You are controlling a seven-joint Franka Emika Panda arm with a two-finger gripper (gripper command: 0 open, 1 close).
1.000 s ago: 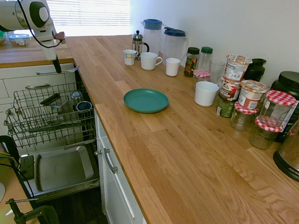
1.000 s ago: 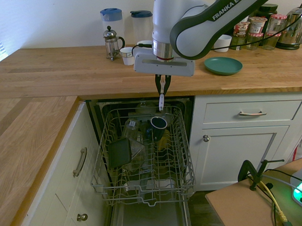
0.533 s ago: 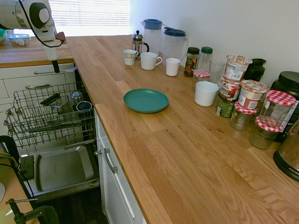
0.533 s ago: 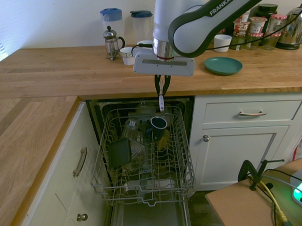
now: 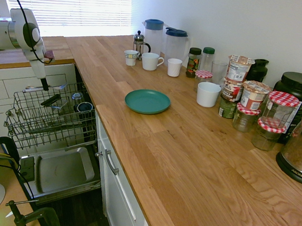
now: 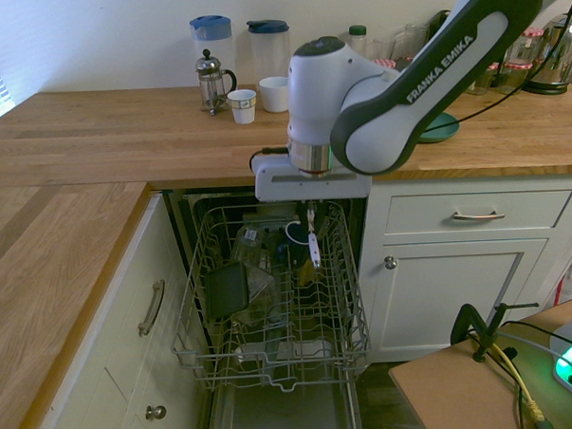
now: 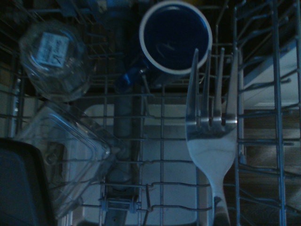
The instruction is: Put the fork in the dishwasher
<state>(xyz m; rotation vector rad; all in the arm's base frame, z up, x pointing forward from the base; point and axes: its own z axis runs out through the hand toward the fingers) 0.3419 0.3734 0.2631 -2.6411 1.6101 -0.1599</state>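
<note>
The fork (image 6: 312,244) is a thin silver utensil hanging tines down from my gripper (image 6: 310,213), which is shut on its handle. It hangs just inside the top of the dishwasher's grey wire rack (image 6: 271,315), close to a blue mug (image 6: 299,234) near the back. From the other side, the gripper (image 5: 44,84) is low over the rack (image 5: 50,117), with the fork (image 5: 57,88) sticking out beside it. In the wrist view the fork (image 7: 211,141) has its tines toward the blue mug (image 7: 175,35), with rack wires beneath.
The rack holds a dark flat container (image 6: 226,289) and clear plastic tubs (image 7: 51,56). The open door panel (image 5: 61,171) lies below. White drawers (image 6: 476,214) flank the opening. On the wooden counter sit a teal plate (image 5: 147,101), mugs, pitchers and jars.
The arm has come down and forward, carrying the fork from counter height down to the top of the rack. The gripper has stayed shut on it.
</note>
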